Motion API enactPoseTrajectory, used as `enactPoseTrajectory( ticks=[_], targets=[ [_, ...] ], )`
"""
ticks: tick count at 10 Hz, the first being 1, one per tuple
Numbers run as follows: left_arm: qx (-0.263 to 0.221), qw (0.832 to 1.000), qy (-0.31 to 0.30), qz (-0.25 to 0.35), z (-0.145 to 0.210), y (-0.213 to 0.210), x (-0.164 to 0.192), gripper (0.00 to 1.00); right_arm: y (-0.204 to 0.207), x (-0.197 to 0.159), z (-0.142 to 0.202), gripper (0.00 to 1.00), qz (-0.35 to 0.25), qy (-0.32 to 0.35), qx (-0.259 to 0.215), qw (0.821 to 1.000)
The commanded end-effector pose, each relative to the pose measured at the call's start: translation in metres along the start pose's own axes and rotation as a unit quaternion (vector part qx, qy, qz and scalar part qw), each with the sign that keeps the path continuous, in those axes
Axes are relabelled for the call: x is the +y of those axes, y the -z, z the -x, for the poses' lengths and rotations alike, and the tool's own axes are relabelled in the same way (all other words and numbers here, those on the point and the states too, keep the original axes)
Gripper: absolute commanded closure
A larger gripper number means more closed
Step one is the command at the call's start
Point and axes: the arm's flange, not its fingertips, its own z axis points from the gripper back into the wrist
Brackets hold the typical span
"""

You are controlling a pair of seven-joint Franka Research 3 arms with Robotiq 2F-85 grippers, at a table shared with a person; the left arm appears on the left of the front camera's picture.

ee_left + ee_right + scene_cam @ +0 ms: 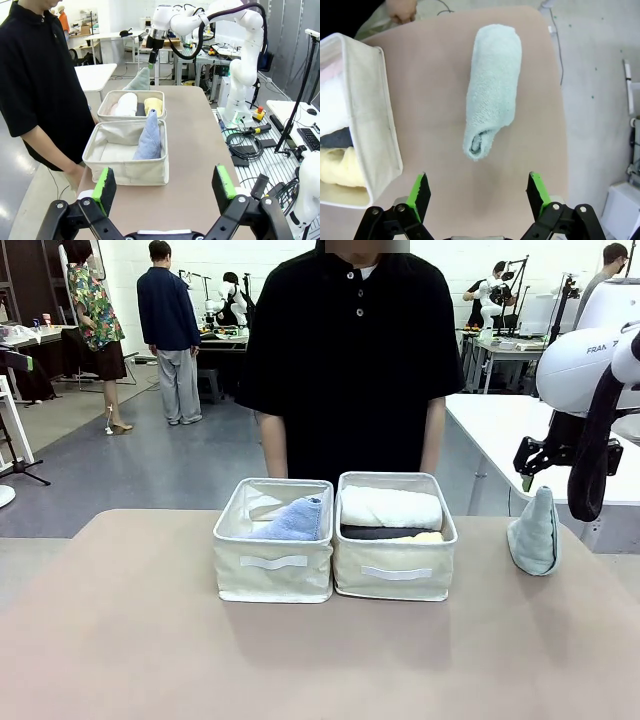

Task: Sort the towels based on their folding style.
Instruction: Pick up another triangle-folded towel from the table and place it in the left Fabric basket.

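Note:
A pale teal cone towel [534,533] stands upright on the table's right side, apart from the bins. My right gripper [527,480] hangs just above it, open, and looks down on the teal towel [490,90] past its green pads [420,192]. The left bin [272,580] holds a light blue cone towel [295,520]. In the right bin [395,580] lie a white roll [390,507], a dark grey roll [385,532] and a yellow roll [425,537]. My left gripper [165,185] is open and holds nothing, facing the blue cone [150,137] from a distance.
A person in a black shirt [345,360] stands at the far edge behind the bins, one hand [402,10] near the table corner. Bare tabletop [150,650] stretches in front of and left of the bins. The table edge lies close to the right of the teal towel.

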Motion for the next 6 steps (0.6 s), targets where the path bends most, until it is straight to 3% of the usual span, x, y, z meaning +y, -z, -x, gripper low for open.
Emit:
enactPoseTrajectory(
  ticks=[1, 6],
  targets=[
    [0.001, 1.0, 0.0, 0.001, -0.001, 0.0, -0.002, 0.0, 0.013, 0.004, -0.022, 0.0, -0.016, 0.014, 0.012, 1.0],
    [0.001, 1.0, 0.0, 0.001, -0.001, 0.0, -0.002, 0.0, 0.046, -0.009, -0.055, 0.0, -0.005, 0.051, 0.033, 0.998]
  ],
)
